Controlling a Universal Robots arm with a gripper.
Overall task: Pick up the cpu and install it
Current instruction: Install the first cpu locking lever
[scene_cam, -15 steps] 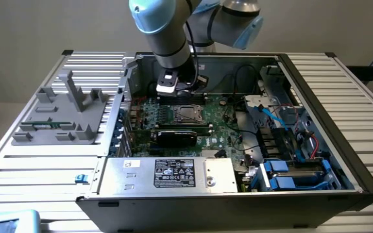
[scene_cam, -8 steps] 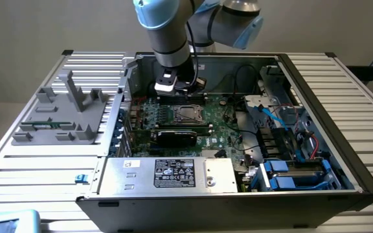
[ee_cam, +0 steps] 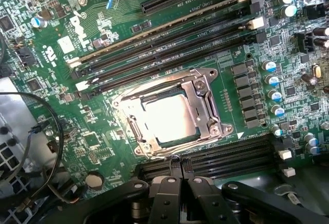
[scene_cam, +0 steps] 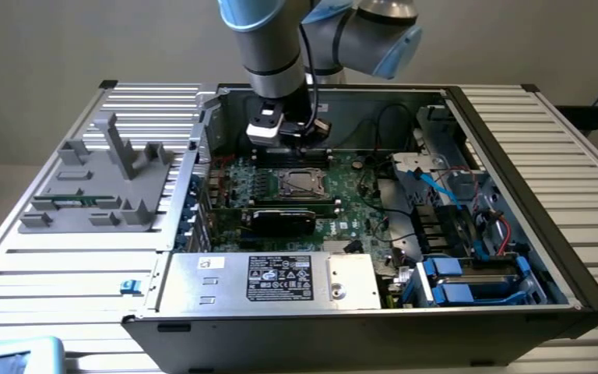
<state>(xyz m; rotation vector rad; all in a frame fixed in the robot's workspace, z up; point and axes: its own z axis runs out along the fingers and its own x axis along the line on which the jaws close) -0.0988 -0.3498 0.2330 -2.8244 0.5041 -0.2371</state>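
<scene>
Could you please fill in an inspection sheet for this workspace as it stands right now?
Surface: slatted metal table carrying an open computer case that lies on its side.
Job's things: the cpu sits in the motherboard socket, inside its metal frame.
Clutter: grey plastic fixture on the table at the exterior view's left; black expansion card; silver power supply with a black label.
Gripper: gripper shut, holding nothing, above the board beside the socket.
Cables: black wires loop over the board; blue cables near the drive bays.
Surroundings: plain grey wall behind; blue object at the near corner.
</scene>
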